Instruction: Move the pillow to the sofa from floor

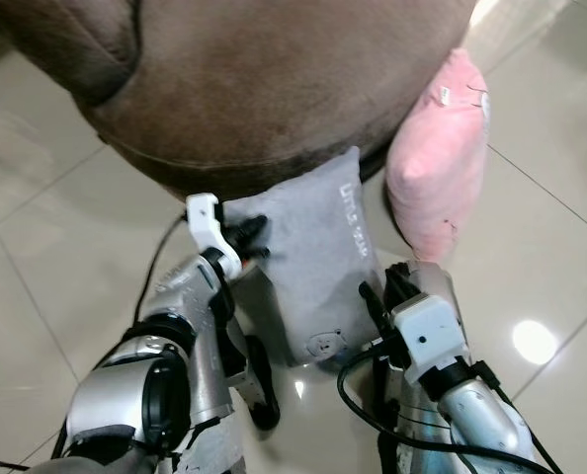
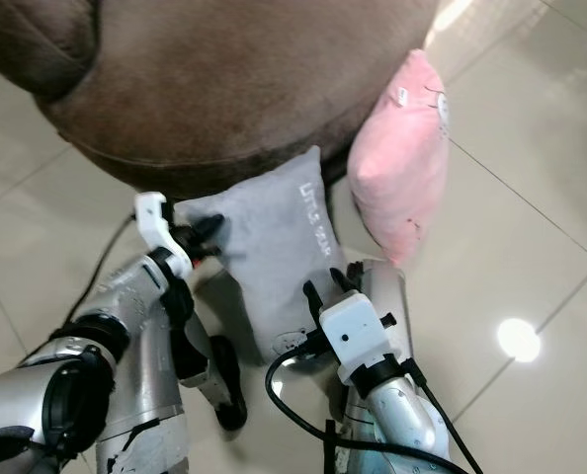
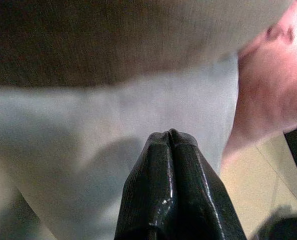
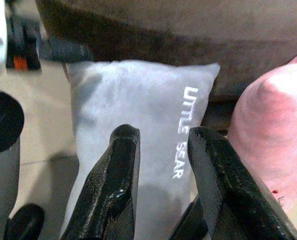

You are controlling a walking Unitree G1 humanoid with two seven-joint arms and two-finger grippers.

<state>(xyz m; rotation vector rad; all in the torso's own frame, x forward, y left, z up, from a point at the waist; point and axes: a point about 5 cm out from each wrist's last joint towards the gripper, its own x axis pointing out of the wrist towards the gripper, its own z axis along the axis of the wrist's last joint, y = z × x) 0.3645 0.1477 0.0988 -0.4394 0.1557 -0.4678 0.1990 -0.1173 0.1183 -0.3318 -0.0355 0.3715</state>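
The grey pillow [image 1: 313, 267] leaned on the floor against the sofa [image 1: 274, 79] — left hand [image 1: 254, 235] closed at its edge, right hand [image 1: 384, 288] apart; best squeezed evenly from both sides

Sofa [image 1: 254, 89] is running off the frame's top edge. Grey pillow [image 1: 313, 257] lower end is sitting in view left of right claw [image 1: 392, 286]. Left wrist view is blurring out; left claw [image 3: 171, 137] is covering part of the pillow.
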